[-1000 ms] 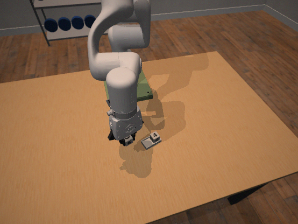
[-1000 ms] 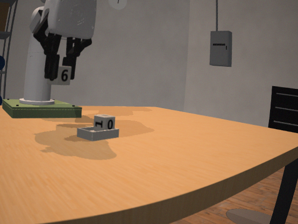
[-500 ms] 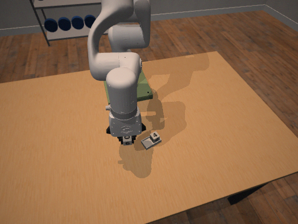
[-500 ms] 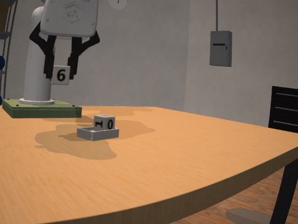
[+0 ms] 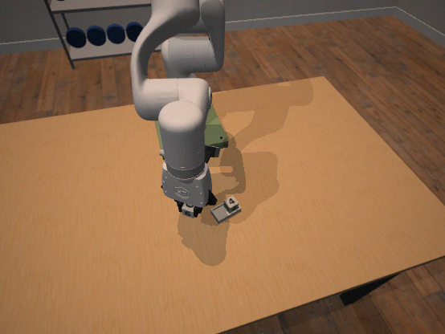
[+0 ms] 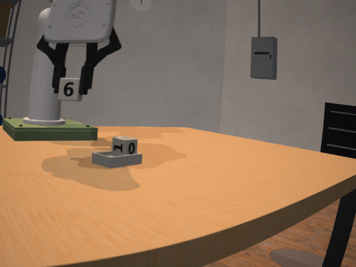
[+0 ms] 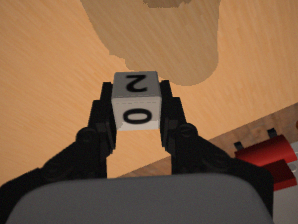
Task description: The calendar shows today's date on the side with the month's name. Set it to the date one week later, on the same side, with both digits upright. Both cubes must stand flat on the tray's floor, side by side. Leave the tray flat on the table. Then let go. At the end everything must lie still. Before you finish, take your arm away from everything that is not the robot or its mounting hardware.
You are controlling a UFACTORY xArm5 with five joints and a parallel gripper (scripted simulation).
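My gripper (image 5: 188, 210) (image 6: 71, 87) (image 7: 137, 96) is shut on a white digit cube (image 5: 187, 211) (image 6: 69, 89) (image 7: 136, 101) and holds it well above the table. The cube shows a 6 in the exterior view, and a 2 and a 0 in the wrist view. The grey tray (image 5: 221, 213) (image 6: 110, 160) lies flat on the table, to the right of the gripper in the top view. The second cube (image 5: 231, 204) (image 6: 124, 146) stands in the tray's right half, with a 4 on top and a 1 and a 0 on its sides. The tray's left half is bare.
The arm's green base plate (image 5: 217, 132) (image 6: 48, 129) sits behind the tray. A shelf with blue discs (image 5: 96, 35) stands on the floor at the back. A dark chair (image 6: 340, 131) stands at the table's right edge.
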